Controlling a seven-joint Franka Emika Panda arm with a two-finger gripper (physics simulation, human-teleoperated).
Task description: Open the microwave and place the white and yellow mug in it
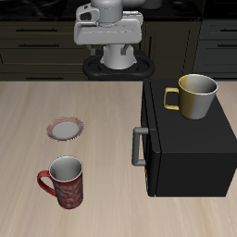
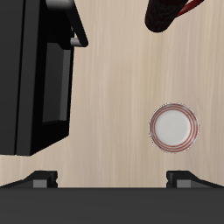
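Two mugs show; the white and yellow mug (image 1: 196,96) stands on top of the microwave (image 1: 190,148), whose door is shut; the gripper (image 2: 111,181) hangs high near the table's back, far from it, fingers wide apart, holding nothing; the red mug (image 1: 65,180) stands near the small plate (image 1: 64,130).
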